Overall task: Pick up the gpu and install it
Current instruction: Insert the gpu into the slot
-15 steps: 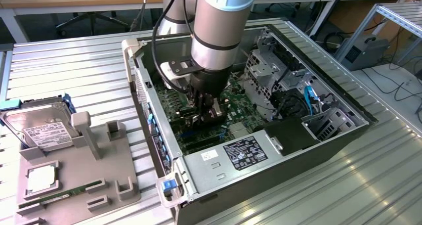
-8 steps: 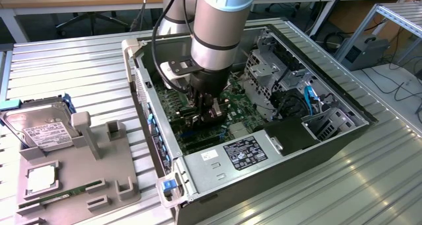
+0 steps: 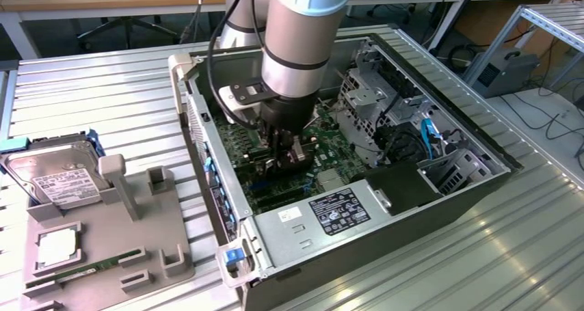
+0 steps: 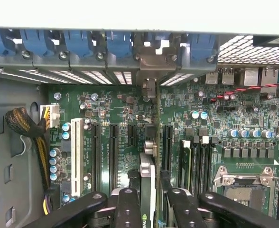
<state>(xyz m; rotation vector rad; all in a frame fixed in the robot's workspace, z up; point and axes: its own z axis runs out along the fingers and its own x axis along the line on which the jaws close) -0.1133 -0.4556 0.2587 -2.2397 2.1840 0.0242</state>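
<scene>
The end effector (image 4: 148, 202) we find lowered inside the open black desktop computer case (image 3: 474, 188), its black fingers (image 4: 128, 209) closed on the gpu (image 4: 147, 178), a thin dark expansion card seen edge-on and held upright between them. In the wrist view the card's pale metal bracket (image 4: 150, 71) stands at the case's rear wall among the blue slot clips (image 4: 119, 43), and the card's lower edge runs over the green motherboard (image 4: 116, 109), along a long black expansion slot (image 4: 167, 145); whether it is seated we cannot tell. In our judgement the step requires keeping the card vertical and parallel to the slot, bracket aligned with its rear opening, and pressing evenly. On the ribbed metal surface (image 3: 109, 92) a grey fixture (image 3: 128, 242) carries a silver hard drive (image 3: 55, 178).
</scene>
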